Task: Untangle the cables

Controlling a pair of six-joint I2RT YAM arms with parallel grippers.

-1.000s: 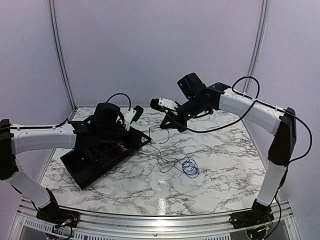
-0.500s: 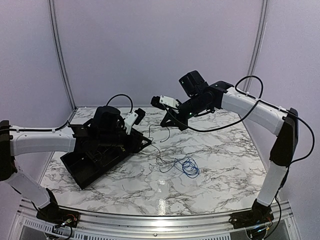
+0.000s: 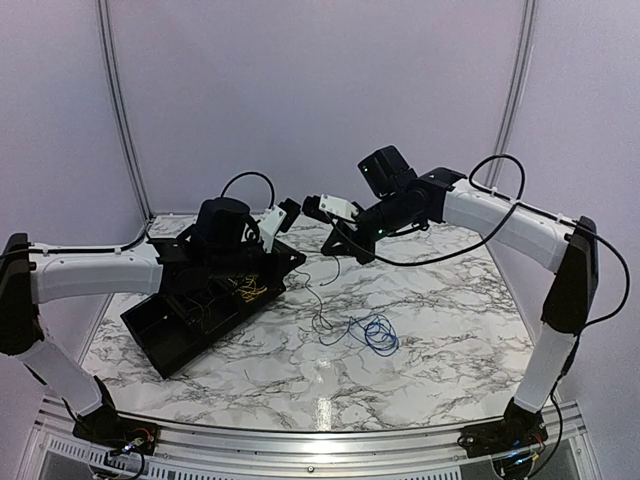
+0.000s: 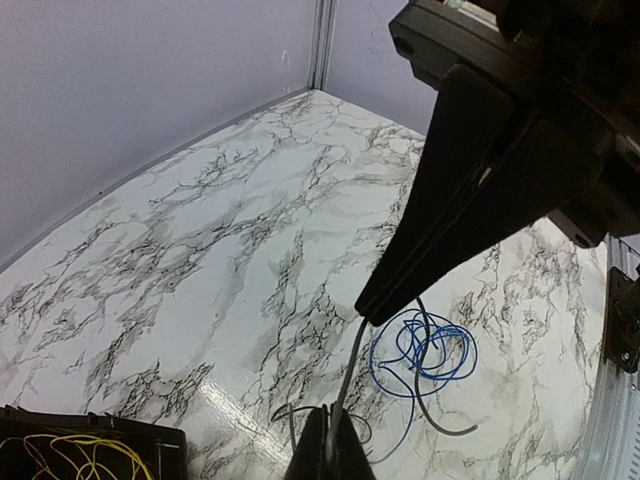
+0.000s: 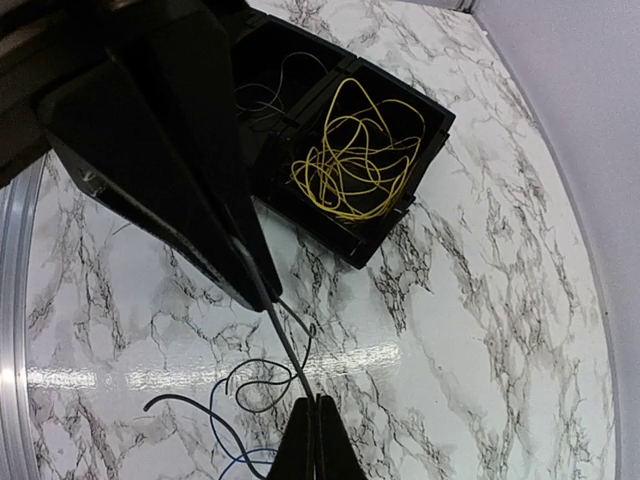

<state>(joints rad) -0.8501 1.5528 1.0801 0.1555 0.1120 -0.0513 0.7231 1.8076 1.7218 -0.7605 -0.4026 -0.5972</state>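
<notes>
A thin black cable (image 3: 321, 316) is stretched short between both grippers above the table, and its slack drops to loops (image 5: 252, 384) on the marble. My left gripper (image 3: 300, 262) is shut on it (image 4: 334, 432), just left of the right gripper's tip. My right gripper (image 3: 327, 251) is shut on the same black cable (image 5: 314, 402). The blue cable (image 3: 375, 333) lies coiled on the table under the grippers (image 4: 425, 349). Hanging clear of that coil is the black cable's free end. The yellow cable (image 5: 352, 152) sits bunched inside the black tray (image 3: 168, 337).
The black tray (image 5: 438, 122) stands tilted at the table's left, under the left arm. Thin dark wire shows in its middle compartment (image 5: 268, 92). Purple walls close in the back and both sides. A metal rail (image 3: 320, 440) runs along the near edge.
The left gripper rose a little toward the right gripper and shut on the black cable. The right gripper barely moved. The blue coil stayed put.
</notes>
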